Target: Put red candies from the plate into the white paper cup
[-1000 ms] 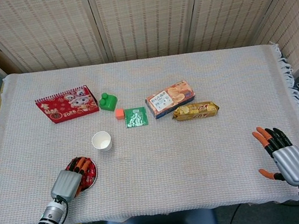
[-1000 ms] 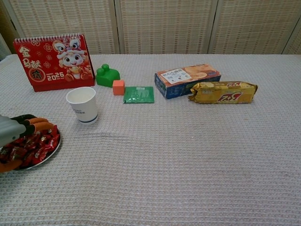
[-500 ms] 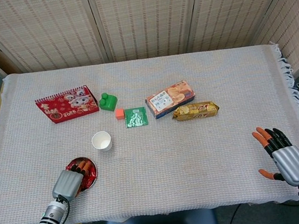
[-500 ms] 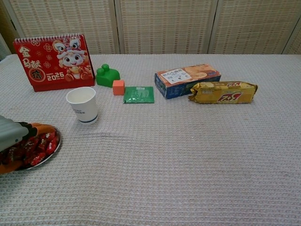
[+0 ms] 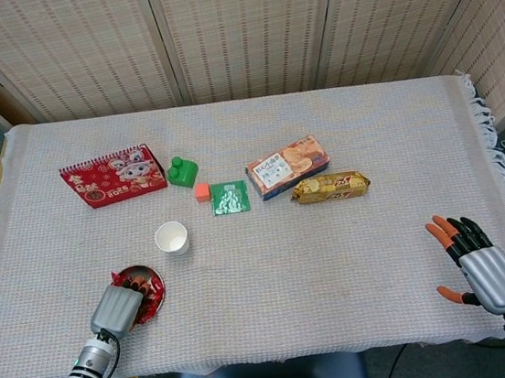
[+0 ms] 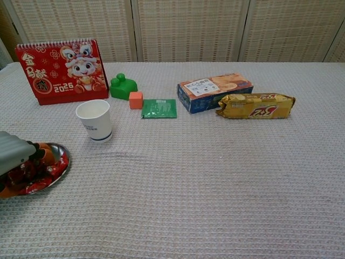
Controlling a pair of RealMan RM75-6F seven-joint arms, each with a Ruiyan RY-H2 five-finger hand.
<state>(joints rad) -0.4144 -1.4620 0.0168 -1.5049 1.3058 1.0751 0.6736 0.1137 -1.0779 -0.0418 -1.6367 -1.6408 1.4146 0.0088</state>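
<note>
- Left hand over plate, fingers curled into candies; hold not discernible.
- Cup just beyond plate, up and right.
- Right hand far off, fingers spread, empty.

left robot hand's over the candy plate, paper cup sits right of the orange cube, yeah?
Not quite. The left robot hand is over the candy plate, but the white paper cup sits left of the orange cube and nearer the robot. The head view shows it.
</note>
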